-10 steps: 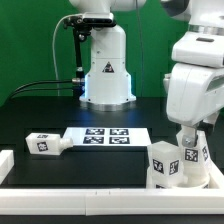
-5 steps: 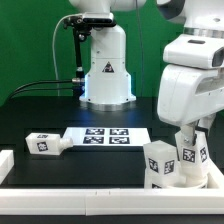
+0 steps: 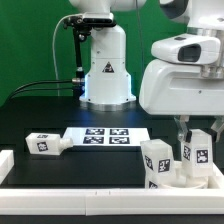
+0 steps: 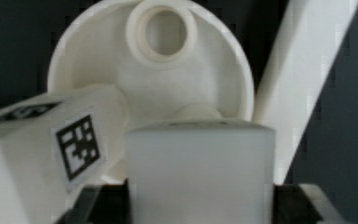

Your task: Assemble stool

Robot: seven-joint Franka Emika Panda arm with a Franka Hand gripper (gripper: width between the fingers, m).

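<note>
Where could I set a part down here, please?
Bare table lies between the robot base and the marker board, and beyond the lying leg. The exterior view's right is crowded: seat, upright leg, gripper closed on a third leg.

Every leg [image 3: 157, 162] is recorded as white, tagged with black-and-white squares. The seat [image 4: 114, 60] is noted as white (slightly creamy in the wrist view). The marker board [image 3: 105, 136] is white with black-patterned tags. The table [image 3: 40, 115] is black.

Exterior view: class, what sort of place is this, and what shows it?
Probably a robotics lab bench: a white robot arm at a black table, the marker board lying flat, and a tagged loose stool leg nearby.
</note>
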